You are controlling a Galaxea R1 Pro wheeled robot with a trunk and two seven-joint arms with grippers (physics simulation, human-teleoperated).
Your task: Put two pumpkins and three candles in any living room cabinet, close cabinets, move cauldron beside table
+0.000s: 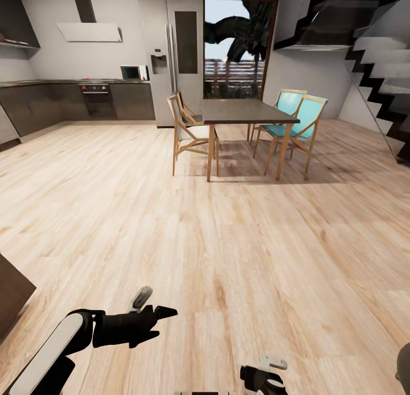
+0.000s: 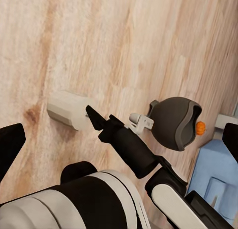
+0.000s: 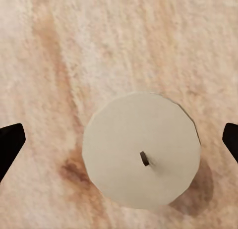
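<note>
Right wrist view gives you the plainest read: your right fingers are spread wide, one dark tip at each edge of the picture, and a candle stands upright on the wood floor between them, nearer one tip than the other, touched by neither. You look straight down on its flat pale top and short wick, so the arm seems poised above it for a straight drop; shift a little to centre it first, I'd judge.

Left wrist view shows your left fingers spread too, holding nothing. Past them the right arm's gripper points at that same candle, with a dark rounded object just beside.

Head view has the left gripper hanging idle over bare floor, clear of the pick, and the right one low at the frame's edge. Well beyond both stand a dining table with chairs, the kitchen and stairs.
</note>
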